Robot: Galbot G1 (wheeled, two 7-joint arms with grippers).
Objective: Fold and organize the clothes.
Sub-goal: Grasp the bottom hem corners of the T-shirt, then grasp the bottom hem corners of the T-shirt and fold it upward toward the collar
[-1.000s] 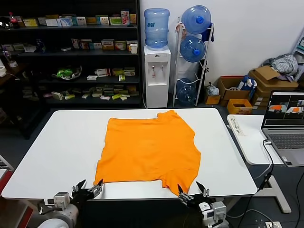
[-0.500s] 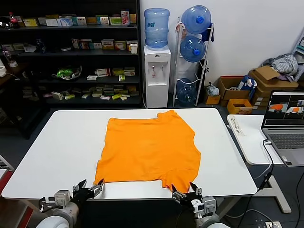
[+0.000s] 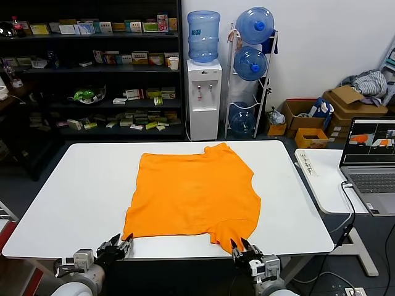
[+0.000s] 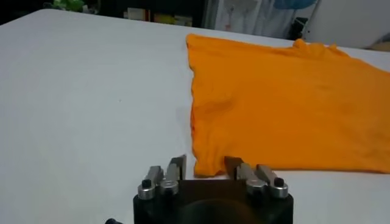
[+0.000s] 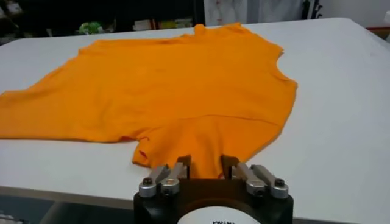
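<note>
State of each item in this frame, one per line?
T-shirt: spread flat on table, unfolded.
Left gripper: at near hem corner, jaws partly closed around it.
Right gripper: at near sleeve edge, jaws narrowed on fabric.
Laptop: open, screen on.

Matt orange cloth T-shirt [image 3: 192, 191], smooth white table [image 3: 80, 185].

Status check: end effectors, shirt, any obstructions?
Left end effector at T-shirt near corner, right end effector at near sleeve, both closing. Shirt flat on table. Nothing blocking.
</note>
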